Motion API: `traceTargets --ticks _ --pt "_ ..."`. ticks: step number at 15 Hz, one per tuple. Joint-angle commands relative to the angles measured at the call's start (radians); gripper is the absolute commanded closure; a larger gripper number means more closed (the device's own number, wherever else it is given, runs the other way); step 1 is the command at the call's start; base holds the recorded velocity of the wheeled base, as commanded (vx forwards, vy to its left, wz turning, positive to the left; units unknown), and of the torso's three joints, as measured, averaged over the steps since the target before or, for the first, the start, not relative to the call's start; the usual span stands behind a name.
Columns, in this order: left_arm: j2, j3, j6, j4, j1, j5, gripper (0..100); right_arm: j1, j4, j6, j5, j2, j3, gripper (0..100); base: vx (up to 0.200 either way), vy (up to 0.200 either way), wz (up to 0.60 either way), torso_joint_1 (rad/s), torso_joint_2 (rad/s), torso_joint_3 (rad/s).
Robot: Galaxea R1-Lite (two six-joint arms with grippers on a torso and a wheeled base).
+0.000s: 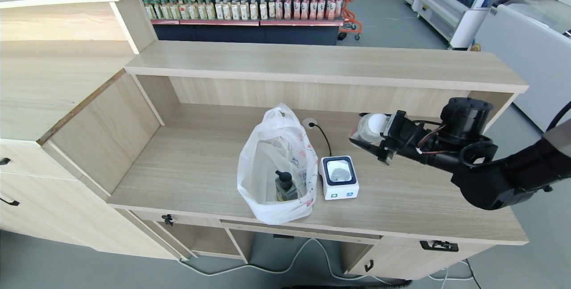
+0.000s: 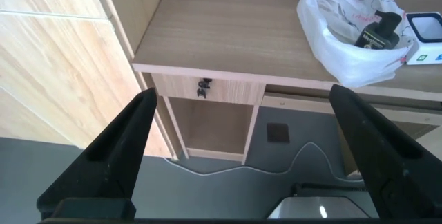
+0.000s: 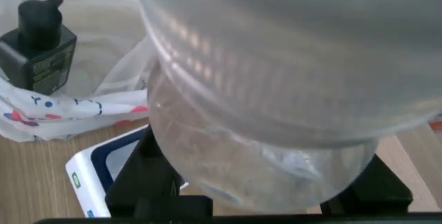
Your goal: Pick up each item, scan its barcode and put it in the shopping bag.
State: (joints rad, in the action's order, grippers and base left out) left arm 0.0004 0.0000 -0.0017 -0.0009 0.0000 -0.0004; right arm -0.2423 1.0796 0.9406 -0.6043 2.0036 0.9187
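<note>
Left gripper [image 2: 243, 99] sat high off the counter's [image 1: 200, 164] front-left corner, jaws wide, holding nothing. Shopping bag [image 1: 274, 164] stood mouth-up, touching the scanner [image 1: 339, 176], with a dark pump bottle [image 1: 284, 185] already inside; likely placed for a short drop. Right gripper [image 1: 379, 142] clamped a clear tub [image 1: 372, 128], held sideways up and right of the scanner, probably to present its barcode.

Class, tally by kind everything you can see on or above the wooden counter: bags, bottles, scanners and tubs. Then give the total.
plastic bag: 1
dark bottle, inside the bag: 1
scanner: 1
clear tub, held above the counter: 1
Total: 4
</note>
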Motion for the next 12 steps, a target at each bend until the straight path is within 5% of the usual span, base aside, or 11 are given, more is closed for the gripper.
traceTargets --ticks 1,12 --pt "0.000 -0.002 0.000 -0.001 0.000 0.000 0 0.009 0.022 0.000 -0.020 0.066 0.002 100 0.000 0.000 0.00 0.000 0.00 0.000" --pt "0.000 0.000 0.000 -0.001 0.000 0.000 0 0.046 0.126 -0.003 -0.098 0.265 0.120 100 0.000 0.000 0.00 0.000 0.00 0.000"
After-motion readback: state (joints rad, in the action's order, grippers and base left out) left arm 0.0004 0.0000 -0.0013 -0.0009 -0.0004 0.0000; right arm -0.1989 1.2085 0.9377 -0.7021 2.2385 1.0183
